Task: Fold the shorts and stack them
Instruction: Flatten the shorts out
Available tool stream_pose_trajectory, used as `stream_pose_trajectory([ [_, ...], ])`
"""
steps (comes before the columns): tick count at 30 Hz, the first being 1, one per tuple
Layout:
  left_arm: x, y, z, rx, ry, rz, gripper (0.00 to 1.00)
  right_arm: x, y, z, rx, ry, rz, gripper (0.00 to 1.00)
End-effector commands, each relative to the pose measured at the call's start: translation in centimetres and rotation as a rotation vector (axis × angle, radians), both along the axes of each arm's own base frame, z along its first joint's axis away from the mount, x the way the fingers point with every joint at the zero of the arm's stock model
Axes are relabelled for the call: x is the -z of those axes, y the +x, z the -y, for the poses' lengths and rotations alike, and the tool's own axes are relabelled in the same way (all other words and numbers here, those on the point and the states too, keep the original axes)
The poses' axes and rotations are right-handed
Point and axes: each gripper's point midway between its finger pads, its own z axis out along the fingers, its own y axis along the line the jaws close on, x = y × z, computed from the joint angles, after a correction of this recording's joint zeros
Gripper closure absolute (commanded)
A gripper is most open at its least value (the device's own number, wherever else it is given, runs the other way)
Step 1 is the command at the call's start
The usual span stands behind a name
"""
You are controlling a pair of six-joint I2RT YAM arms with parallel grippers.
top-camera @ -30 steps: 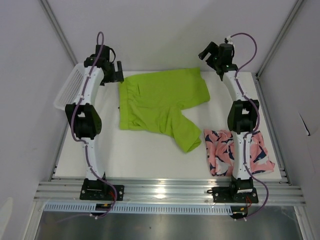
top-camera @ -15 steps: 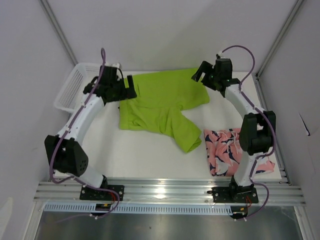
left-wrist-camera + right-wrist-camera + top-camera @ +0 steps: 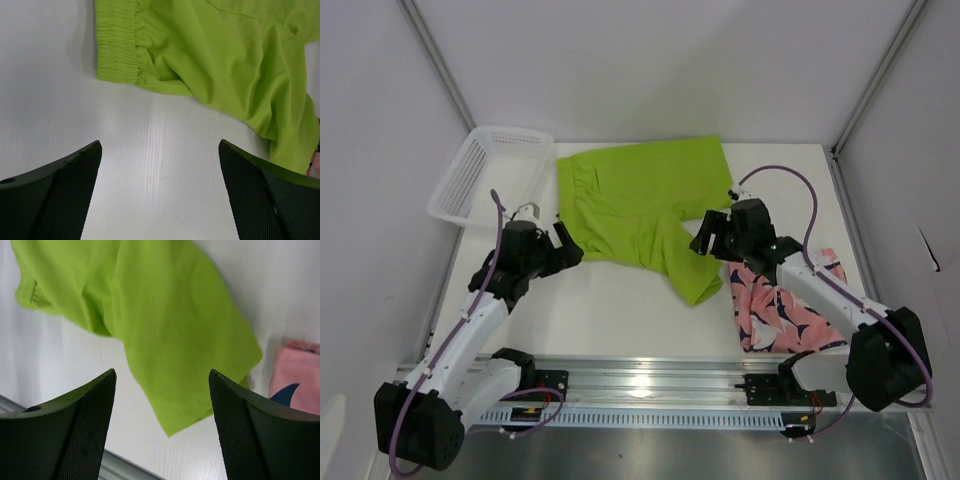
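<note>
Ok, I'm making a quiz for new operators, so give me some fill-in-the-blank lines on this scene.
1. The basket sits at the far ____ corner.
2. The right gripper hovers over a ____ of the green shorts.
3. The pink shorts lie partly under the ____ arm.
4. The left gripper is ____.
Missing: left; leg; right; open.

Flat lime shorts (image 3: 640,200), rumpled pink pair (image 3: 765,315)

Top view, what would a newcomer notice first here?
The lime green shorts, spread rumpled across the far middle of the table, one leg trailing nearer. The left gripper and right gripper flank them, both open. Pink printed shorts lie crumpled at the near right, partly under the right arm; a white basket sits far left.
</note>
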Motion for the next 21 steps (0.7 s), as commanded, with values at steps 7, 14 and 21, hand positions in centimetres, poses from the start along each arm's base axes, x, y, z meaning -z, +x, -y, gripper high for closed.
stream_pose_trajectory([
  [7, 2.9, 2.4, -2.0, -0.126, 0.019, 0.078, 0.01, 1.5, -4.9, 0.2, -0.019, -0.034, -0.006, 0.25],
  [14, 5.3, 4.2, -1.3, -0.124, -0.012, 0.034, 0.03, 3.8, -6.2, 1.3, 0.010, -0.089, -0.063, 0.26],
  [21, 7.5, 6.1, -1.6, -0.160, -0.019, -0.007, 0.08, 5.9, -4.6, -0.2, 0.016, -0.029, -0.099, 0.33],
])
